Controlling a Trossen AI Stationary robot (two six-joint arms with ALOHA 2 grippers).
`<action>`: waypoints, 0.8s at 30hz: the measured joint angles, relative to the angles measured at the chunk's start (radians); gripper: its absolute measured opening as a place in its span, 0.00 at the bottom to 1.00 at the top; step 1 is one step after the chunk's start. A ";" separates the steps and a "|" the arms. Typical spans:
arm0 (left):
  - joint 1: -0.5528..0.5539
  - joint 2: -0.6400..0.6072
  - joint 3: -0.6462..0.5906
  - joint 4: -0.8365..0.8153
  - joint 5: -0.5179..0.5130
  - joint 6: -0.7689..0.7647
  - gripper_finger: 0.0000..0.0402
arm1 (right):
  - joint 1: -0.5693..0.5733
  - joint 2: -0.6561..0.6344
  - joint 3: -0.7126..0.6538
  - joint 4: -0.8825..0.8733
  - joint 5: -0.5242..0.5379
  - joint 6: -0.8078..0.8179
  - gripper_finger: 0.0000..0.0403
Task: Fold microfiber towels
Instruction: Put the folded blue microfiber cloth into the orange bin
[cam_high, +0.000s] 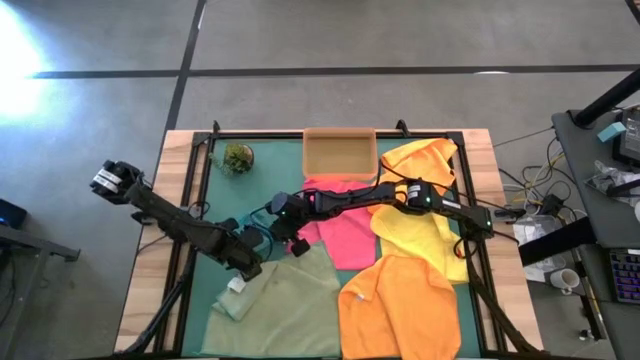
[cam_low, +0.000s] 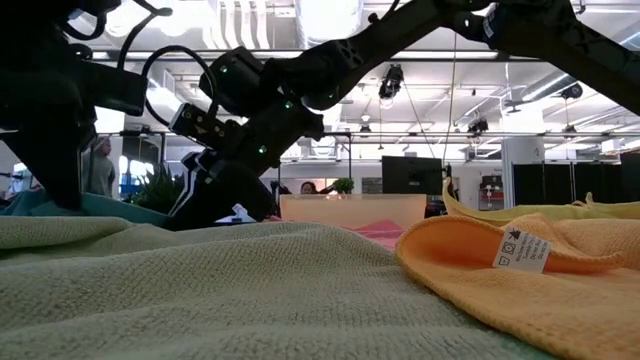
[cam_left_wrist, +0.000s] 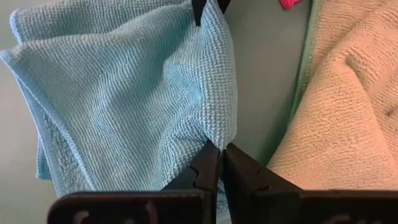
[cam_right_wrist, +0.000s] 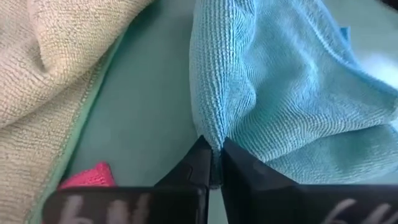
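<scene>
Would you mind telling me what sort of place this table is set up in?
Probably a robotics lab or workshop: bare concrete floor, a side desk strewn with cables and gear, and an open ceiling with strip lights over screens.

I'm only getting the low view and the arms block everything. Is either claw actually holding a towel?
Observer: Yes. The left wrist view shows the left claw shut on a folded edge of the teal towel.
Operator: And the right one?
Observer: The right claw is shut on that same teal towel.
Operator: Where on the table is this?
Observer: From above, the two claws meet left of the table's middle, beside the pink towel and at the sage towel's edge.
</scene>
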 joint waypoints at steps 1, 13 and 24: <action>0.004 0.000 0.000 0.000 0.010 0.010 0.00 | 0.000 -0.003 0.000 -0.015 0.000 0.010 0.03; 0.116 -0.063 0.092 -0.003 0.064 0.257 0.00 | -0.002 -0.146 0.000 -0.315 0.016 0.149 0.02; 0.325 -0.118 0.200 -0.044 0.126 0.699 0.00 | -0.042 -0.269 0.000 -0.446 0.116 0.252 0.02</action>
